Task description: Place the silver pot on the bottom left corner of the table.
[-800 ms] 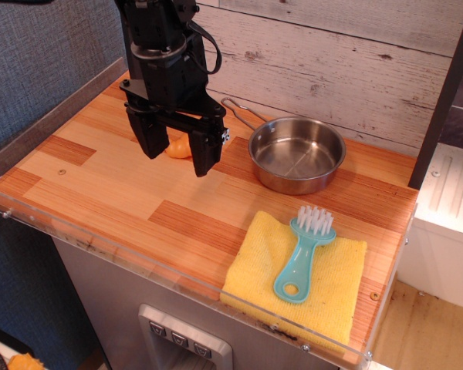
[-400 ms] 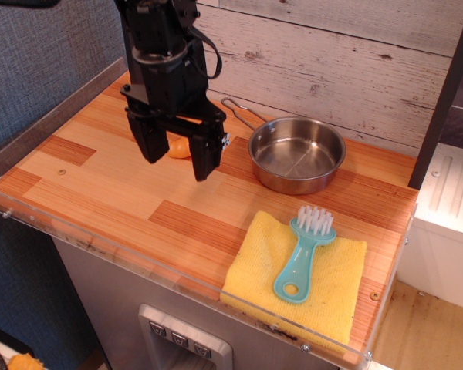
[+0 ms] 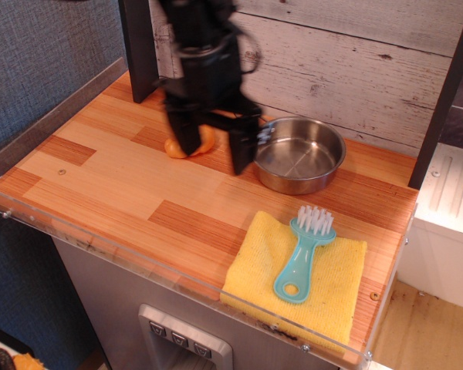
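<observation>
Since the earlier frames the arm has shifted toward the pot; the fingers, previously well apart from it over the orange object, now sit just beside its rim. The arm is motion-blurred. It hangs near vertical from above, fingers pointing down and set apart, holding nothing. One finger overlaps the orange object; the other stands at the pot's near rim, and contact cannot be confirmed. The pot is unmoved: upright on the tabletop on the far side of the fingers from the orange object, shiny, shallow, empty, its wire handle mostly hidden behind the arm. Toward the camera from the fingers, a teal brush lies on a yellow cloth.
</observation>
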Action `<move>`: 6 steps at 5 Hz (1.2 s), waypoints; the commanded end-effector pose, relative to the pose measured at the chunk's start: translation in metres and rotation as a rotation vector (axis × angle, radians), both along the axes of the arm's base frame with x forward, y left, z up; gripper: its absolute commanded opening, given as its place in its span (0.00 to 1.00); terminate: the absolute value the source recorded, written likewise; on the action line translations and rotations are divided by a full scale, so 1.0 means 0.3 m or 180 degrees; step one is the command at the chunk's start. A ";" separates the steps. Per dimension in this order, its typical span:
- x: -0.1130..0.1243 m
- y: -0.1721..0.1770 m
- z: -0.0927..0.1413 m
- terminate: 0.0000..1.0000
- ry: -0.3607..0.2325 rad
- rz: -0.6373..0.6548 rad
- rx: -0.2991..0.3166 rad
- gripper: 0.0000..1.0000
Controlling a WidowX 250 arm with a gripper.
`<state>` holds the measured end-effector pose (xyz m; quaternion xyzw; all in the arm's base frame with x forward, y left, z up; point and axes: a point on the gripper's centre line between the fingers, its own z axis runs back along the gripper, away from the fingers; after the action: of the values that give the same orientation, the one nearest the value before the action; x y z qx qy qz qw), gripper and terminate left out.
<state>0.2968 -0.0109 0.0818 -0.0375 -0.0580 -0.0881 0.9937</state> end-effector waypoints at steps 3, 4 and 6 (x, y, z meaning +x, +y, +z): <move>0.272 -0.284 -0.107 0.00 0.0000 -0.0271 0.0266 1.00; 0.292 -0.278 -0.166 0.00 0.0109 -0.0235 0.0298 1.00; 0.281 -0.282 -0.176 0.00 0.0092 -0.0268 0.0296 0.00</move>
<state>0.3777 -0.0920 0.0098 0.0085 -0.0103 -0.1277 0.9917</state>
